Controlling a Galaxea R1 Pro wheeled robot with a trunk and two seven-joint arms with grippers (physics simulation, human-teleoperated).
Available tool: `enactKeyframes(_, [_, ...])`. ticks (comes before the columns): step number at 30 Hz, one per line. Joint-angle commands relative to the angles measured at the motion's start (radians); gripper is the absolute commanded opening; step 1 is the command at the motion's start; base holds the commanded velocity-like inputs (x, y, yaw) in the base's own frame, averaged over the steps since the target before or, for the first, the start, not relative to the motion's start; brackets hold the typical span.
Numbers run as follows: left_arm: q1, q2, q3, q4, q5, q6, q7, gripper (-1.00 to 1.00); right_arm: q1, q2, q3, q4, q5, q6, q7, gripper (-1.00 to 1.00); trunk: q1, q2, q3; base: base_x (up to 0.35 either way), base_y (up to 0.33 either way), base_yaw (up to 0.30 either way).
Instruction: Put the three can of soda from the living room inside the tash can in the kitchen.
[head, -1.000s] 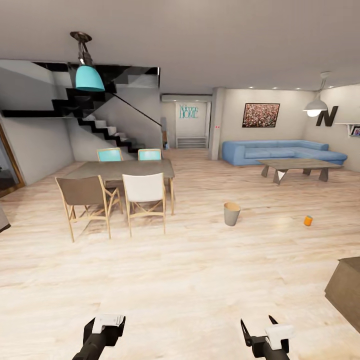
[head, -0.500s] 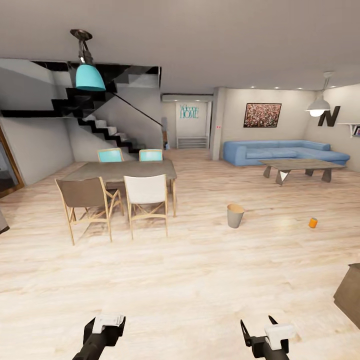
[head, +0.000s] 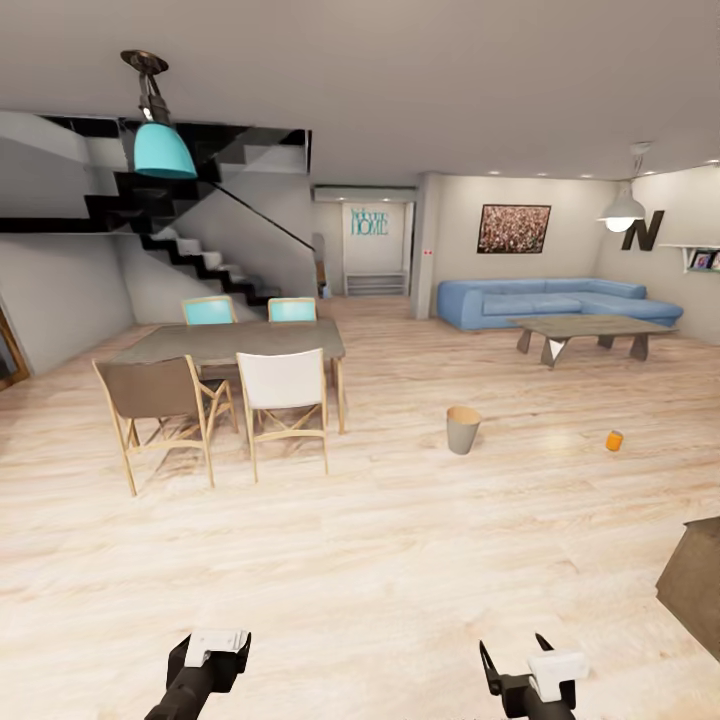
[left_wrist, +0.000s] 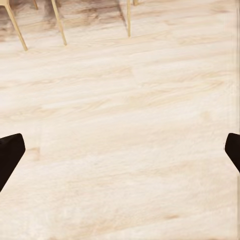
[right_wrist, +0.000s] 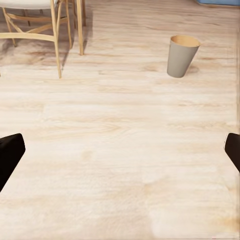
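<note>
Both grippers, left gripper (head: 208, 652) and right gripper (head: 530, 672), have jaws spread, empty; roll toward that orange can (head: 614, 441) beyond the tash can (head: 463, 429).

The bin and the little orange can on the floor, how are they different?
The trash can is grey outside with a copper-brown inside; the soda can is orange. The trash can is much bigger than the soda can. The trash can is open at the top and tapers downward; the soda can looks like a plain cylinder. Both stand on the wood floor, apart from each other.
</note>
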Motion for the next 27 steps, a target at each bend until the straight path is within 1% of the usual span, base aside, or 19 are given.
enactKeyframes(1, [0.0,0.0,0.0,0.0,0.0,0.0,0.0,1.0,0.0,0.0,0.0,0.0,0.0,0.0,0.0,1.0,0.0,0.0,-0.001,0.006,0.001,-0.177])
enactKeyframes(7, [0.0,0.0,-0.001,0.0,0.0,-0.001,0.0,1.0,0.0,0.002,-0.001,0.001,0.0,0.0,0.0,1.0,0.0,0.0,-0.006,0.014,-0.004,-0.189])
enactKeyframes(12, [0.0,0.001,-0.001,0.0,0.0,-0.005,0.0,1.0,0.0,0.002,-0.002,0.002,0.0,0.0,0.0,1.0,0.0,0.0,-0.011,0.084,-0.063,-0.197])
enactKeyframes(16, [0.0,0.001,-0.001,0.0,-0.002,-0.023,0.0,1.0,0.0,0.002,-0.002,0.002,0.0,0.0,0.0,1.0,0.0,0.0,-0.014,0.131,-0.098,-0.199])
enactKeyframes(27, [0.0,0.001,-0.002,0.0,-0.002,-0.033,0.0,1.0,0.0,0.002,-0.002,0.002,0.0,-0.001,0.001,1.0,0.0,0.0,-0.025,0.152,-0.078,-0.191])
